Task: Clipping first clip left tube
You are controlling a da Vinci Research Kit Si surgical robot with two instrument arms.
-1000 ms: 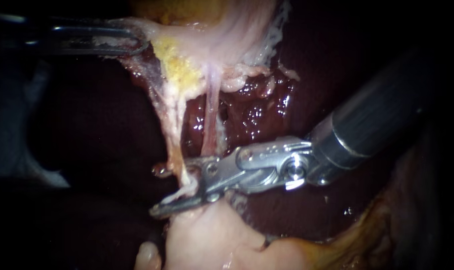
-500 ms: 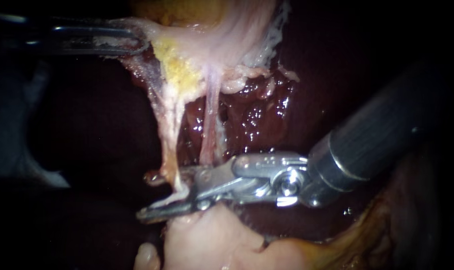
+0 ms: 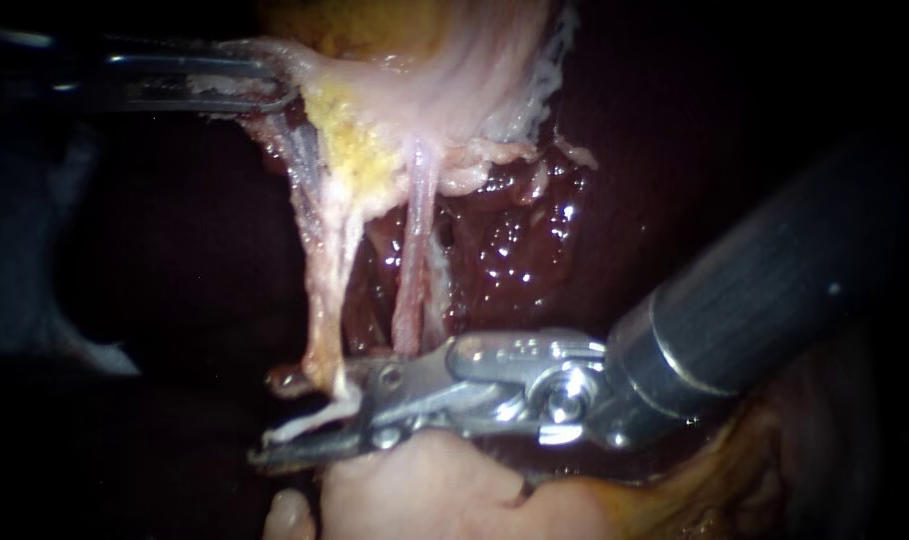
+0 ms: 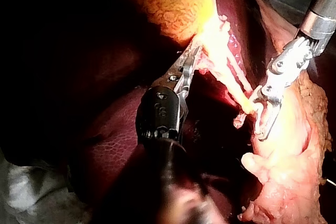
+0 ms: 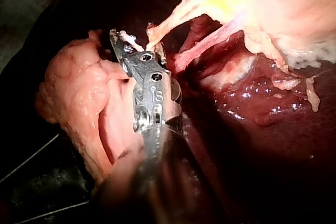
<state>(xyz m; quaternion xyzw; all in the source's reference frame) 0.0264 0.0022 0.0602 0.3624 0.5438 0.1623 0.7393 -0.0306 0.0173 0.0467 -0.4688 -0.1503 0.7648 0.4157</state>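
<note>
Right instrument (image 3: 304, 430): jaws and wrist bright polished metal, wet glints; shaft dark, matt, faint sheen. Left instrument (image 3: 264, 85): dark smooth metal, glossy. Liver (image 3: 514, 250): wet, glossy, speckled highlights. Gallbladder (image 3: 454, 80): pale, smooth, moist; fat (image 3: 349, 140) on it grainy, matt. Left tube (image 3: 324, 290): stringy, ragged, damp.
</note>
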